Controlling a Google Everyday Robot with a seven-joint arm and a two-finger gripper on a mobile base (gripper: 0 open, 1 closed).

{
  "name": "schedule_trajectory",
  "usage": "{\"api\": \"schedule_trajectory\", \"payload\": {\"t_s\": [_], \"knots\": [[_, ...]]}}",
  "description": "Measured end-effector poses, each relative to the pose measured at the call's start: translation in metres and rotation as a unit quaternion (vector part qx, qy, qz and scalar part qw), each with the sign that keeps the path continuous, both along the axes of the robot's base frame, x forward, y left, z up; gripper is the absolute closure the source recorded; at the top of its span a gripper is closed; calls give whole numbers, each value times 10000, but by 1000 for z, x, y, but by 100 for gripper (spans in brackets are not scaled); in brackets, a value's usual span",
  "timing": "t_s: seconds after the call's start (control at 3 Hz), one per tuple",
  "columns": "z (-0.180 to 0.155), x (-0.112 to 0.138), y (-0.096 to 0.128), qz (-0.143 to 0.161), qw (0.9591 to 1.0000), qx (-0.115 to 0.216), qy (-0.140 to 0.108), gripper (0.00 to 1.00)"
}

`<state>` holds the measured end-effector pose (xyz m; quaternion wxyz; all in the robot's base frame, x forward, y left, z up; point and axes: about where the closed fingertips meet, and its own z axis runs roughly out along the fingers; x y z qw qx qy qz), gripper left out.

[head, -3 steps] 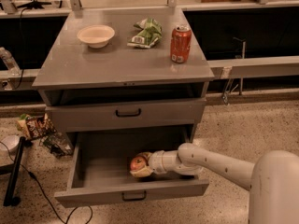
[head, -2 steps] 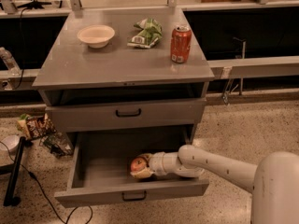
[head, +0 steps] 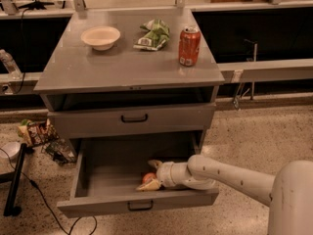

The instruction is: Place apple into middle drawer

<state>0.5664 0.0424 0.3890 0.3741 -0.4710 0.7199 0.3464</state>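
The apple [head: 149,178] is judged firm, smooth-skinned and fairly light. It would roll if nudged and bruise if dropped, so the sound hold is across its widest part, with one pad on each side. Only a small patch of it shows, red shading to orange. It sits low inside the open middle drawer [head: 93,207], toward the front and right of centre, apparently resting on the drawer floor. The gripper [head: 151,175] reaches in from the right and its pale fingers [head: 155,163] are spread to either side of the fruit. The upper one seems to stand clear of the skin, though the angle makes that uncertain. Above, the other handled drawer front [head: 134,117] is closed, and the cabinet top carries a bowl [head: 100,36], a green bag [head: 153,33] and a red soda can [head: 189,45].
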Motion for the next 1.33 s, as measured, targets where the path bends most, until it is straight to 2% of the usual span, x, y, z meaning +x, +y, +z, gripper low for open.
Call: {"api": "schedule_trajectory", "payload": {"t_s": [0.33, 0.67, 1.0, 1.33], "knots": [[10, -4, -7, -327, 9993, -194, 43, 22], [25, 1, -17, -744, 9964, -417, -9, 44], [62, 9, -37, -1376, 9893, -454, -195, 42], [108, 7, -55, -1677, 9840, -302, -528, 36]]}}
